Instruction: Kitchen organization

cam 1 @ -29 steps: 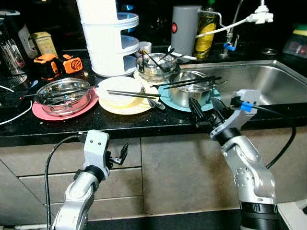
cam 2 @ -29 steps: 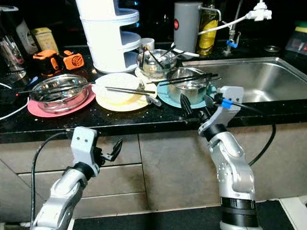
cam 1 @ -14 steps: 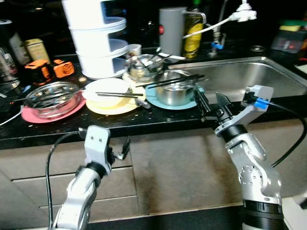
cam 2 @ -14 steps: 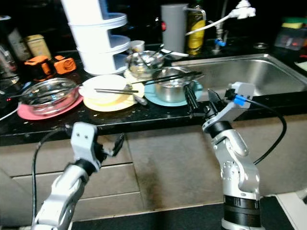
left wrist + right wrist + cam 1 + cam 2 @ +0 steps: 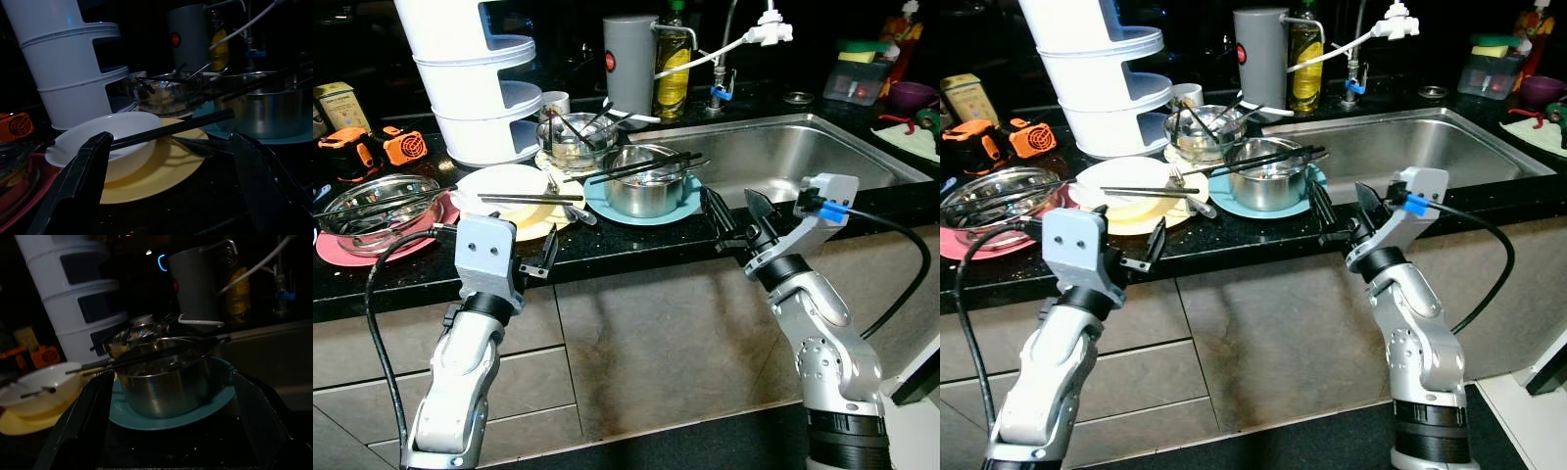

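Black stone bench beside a stainless steel sink carries the dishes. Steel pot on teal plate, black chopsticks across it, sits just ahead of the right end effector, fingers wide, empty. White bowl on yellow plate faces the left end effector, also spread, empty. Best approach: level, low, clear of the chopsticks. No legible labels.

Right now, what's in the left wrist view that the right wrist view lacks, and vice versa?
Left wrist extras: pink plate edge, and a utensil lying on the yellow plate. Right wrist extras: blue ring light and sink rim. Shared: white tiered rack, grey jug, steel pot on teal plate, white bowl with chopsticks across it. Left claw and right claw are open.
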You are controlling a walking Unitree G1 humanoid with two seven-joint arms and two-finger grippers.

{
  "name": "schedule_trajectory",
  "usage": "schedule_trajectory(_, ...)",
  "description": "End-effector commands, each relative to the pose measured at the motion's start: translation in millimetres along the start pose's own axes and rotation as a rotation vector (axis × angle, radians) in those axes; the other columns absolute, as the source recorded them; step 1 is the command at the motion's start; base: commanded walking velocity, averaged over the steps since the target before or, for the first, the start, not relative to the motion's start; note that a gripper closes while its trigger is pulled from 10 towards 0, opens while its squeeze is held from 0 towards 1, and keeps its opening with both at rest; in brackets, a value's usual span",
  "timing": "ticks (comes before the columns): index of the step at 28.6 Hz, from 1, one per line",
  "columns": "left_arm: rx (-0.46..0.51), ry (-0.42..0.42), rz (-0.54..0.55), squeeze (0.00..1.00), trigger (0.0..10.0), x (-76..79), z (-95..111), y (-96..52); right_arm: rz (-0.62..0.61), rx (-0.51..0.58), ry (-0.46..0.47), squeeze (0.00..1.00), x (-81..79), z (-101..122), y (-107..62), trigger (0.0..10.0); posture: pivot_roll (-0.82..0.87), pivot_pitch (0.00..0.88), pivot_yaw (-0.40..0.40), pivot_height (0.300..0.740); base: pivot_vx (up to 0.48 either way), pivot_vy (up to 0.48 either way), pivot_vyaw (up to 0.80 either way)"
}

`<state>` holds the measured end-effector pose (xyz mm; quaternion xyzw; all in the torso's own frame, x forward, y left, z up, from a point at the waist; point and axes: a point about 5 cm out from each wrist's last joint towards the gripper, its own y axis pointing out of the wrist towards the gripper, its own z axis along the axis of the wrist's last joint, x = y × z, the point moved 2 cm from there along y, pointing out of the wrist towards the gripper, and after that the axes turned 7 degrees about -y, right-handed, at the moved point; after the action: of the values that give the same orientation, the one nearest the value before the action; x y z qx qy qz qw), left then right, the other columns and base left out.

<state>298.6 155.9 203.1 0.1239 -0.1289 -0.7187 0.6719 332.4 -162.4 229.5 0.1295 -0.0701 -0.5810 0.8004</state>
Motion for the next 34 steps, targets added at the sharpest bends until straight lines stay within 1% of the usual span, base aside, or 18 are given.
schedule_trajectory(1, -0.021, 0.018, 0.02, 0.0, 10.0, 0.0, -3.6, -4.3, 0.014, -0.008, -0.039, 0.0, -3.3, -2.2, 1.3, 10.0, -0.06, 0.0, 0.018, 0.74, 0.0, 0.0, 0.0)
schedule_trajectory(4, -0.022, 0.033, 0.032, 0.0, 10.0, -0.9, -3.6, -5.7, 0.016, -0.01, -0.049, 0.0, -4.2, -2.7, 1.7, 10.0, -0.06, 0.0, 0.018, 0.74, 0.0, 0.0, 0.0)
schedule_trajectory(6, -0.016, 0.122, 0.113, 0.0, 10.0, -14.3, -0.5, -6.9, 0.016, -0.016, -0.076, 0.0, -4.8, -4.1, 2.5, 10.0, -0.06, 0.0, 0.014, 0.74, 0.0, 0.0, 0.0)
schedule_trajectory(7, -0.016, 0.122, 0.113, 0.0, 10.0, -14.3, -0.5, -6.9, 0.016, -0.016, -0.076, 0.0, -4.8, -4.1, 2.5, 10.0, -0.06, 0.0, 0.014, 0.74, 0.0, 0.0, 0.0)
schedule_trajectory(9, 0.002, 0.179, 0.212, 0.0, 10.0, -35.9, 5.4, -4.2, 0.028, -0.02, -0.105, 0.0, -6.8, -5.1, 3.7, 10.0, -0.06, 0.0, 0.014, 0.74, 0.0, 0.0, 0.0)
schedule_trajectory(10, 0.01, 0.191, 0.24, 0.0, 10.0, -43.2, 8.2, -2.7, 0.041, -0.02, -0.117, 0.0, -8.5, -4.9, 4.2, 10.0, -0.06, 0.0, 0.014, 0.74, 0.0, 0.0, 0.8)
schedule_trajectory(11, 0.01, 0.191, 0.24, 0.0, 10.0, -43.2, 8.2, -2.7, 0.041, -0.02, -0.117, 0.0, -8.5, -4.9, 4.2, 10.0, -0.06, 0.0, 0.014, 0.74, 0.0, 0.0, 0.8)
schedule_trajectory(12, 0.027, 0.207, 0.264, 0.0, 10.0, -51.5, 14.0, 0.1, 0.057, -0.016, -0.133, 0.0, -10.7, -4.3, 4.7, 10.0, -0.06, 0.0, 0.015, 0.74, 0.0, 0.0, 0.8)
schedule_trajectory(13, 0.027, 0.207, 0.264, 0.0, 10.0, -51.5, 14.0, 0.1, 0.057, -0.016, -0.133, 0.0, -10.7, -4.3, 4.7, 10.0, -0.06, 0.0, 0.015, 0.74, 0.0, 0.0, 0.8)
schedule_trajectory(14, 0.035, 0.215, 0.271, 0.0, 10.0, -54.9, 16.9, 2.0, 0.059, -0.011, -0.141, 0.0, -11.3, -3.6, 5.3, 10.0, -0.06, 0.0, 0.015, 0.74, 0.0, 0.0, 0.8)
schedule_trajectory(18, 0.035, 0.208, 0.271, 0.0, 10.0, -53.9, 16.9, 3.4, 0.057, -0.003, -0.145, 0.0, -11.8, -2.6, 6.6, 10.0, -0.06, 0.0, 0.016, 0.74, 0.0, 0.0, 0.8)
schedule_trajectory(20, 0.028, 0.209, 0.26, 0.0, 10.0, -48.5, 15.3, 3.6, 0.057, -0.001, -0.15, 0.0, -12.7, -2.3, 7.3, 10.0, -0.06, 0.0, 0.016, 0.74, 0.0, 0.0, 0.8)
schedule_trajectory(25, 0.017, 0.199, 0.247, 0.0, 10.0, -43.7, 12.6, 4.6, 0.047, 0.007, -0.157, 0.0, -11.6, -1.0, 8.0, 10.0, -0.06, 0.0, 0.016, 0.74, 0.0, 0.0, 0.8)
schedule_trajectory(30, 0.015, 0.175, 0.232, 0.0, 10.0, -40.9, 12.8, 6.8, 0.019, 0.035, -0.141, 0.0, -8.6, 4.0, 9.6, 10.0, -0.05, 0.0, 0.017, 0.74, 0.0, 0.0, 0.8)
schedule_trajectory(34, 0.01, 0.163, 0.234, 0.0, 10.0, -41.7, 12.4, 7.6, 0.002, 0.053, -0.14, 0.0, -7.0, 7.6, 10.9, 10.0, -0.05, 0.0, 0.016, 0.74, 0.0, 0.0, 0.79)
